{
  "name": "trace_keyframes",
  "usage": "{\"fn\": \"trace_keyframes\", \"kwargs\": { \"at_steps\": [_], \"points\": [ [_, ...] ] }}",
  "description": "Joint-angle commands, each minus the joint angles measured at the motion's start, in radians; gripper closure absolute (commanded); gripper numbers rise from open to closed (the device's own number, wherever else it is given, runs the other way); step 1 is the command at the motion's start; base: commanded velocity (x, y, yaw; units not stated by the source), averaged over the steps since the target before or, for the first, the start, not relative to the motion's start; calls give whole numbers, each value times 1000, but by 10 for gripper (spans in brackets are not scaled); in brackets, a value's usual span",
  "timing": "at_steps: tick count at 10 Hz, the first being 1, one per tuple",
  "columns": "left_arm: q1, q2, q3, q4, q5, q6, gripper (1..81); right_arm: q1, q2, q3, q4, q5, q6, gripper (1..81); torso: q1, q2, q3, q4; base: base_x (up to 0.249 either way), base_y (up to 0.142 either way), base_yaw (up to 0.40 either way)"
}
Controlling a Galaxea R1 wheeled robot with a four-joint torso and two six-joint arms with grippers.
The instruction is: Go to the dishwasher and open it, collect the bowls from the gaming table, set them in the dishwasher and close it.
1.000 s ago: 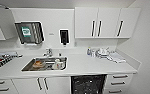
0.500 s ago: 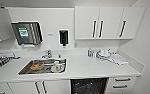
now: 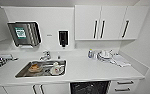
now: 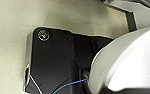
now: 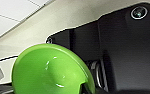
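Note:
The dishwasher (image 3: 89,87) is under the counter right in front of me, and its dark inside with wire racks shows at the bottom of the head view. In the right wrist view a bright green bowl (image 5: 51,72) hangs close before the camera, and my right gripper (image 5: 84,88) is shut on its rim. A large pale rounded shape (image 4: 131,62) sits close in the left wrist view. I cannot tell what it is or whether it is held. The gaming table is out of view.
A steel sink (image 3: 23,72) with a tap (image 3: 46,55) lies left of the dishwasher and has items in it. White dishes (image 3: 104,55) stand on the counter at the right. White drawers (image 3: 124,86) flank the dishwasher and wall cabinets (image 3: 111,22) hang above.
The whole head view has shifted: the counter and sink sit lower and larger, and less of the dishwasher opening shows at the bottom. Nothing on the counter has moved.

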Motion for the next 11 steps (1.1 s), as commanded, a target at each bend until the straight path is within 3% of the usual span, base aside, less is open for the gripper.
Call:
{"fn": "trace_keyframes", "kwargs": {
  "at_steps": [1,5,6,8,11],
  "points": [
    [-29,-24,4,13,-23,2,811,43,-6,2,-11,-25,3,811,0,0,0,0,0,0,0],
    [-24,-38,4,10,-40,2,811,35,-52,2,0,-17,9,811,0,0,0,0,0,0,0],
    [-24,-53,4,9,-86,-1,811,35,-63,2,0,-17,9,811,0,0,0,0,0,0,0],
    [-29,-73,8,10,-106,-4,811,32,-88,2,0,-16,11,811,0,0,0,0,0,0,0],
    [-66,-141,77,30,-144,-78,811,29,-89,2,-6,-16,9,811,0,0,-98,0,0,0,0]
  ]
}}
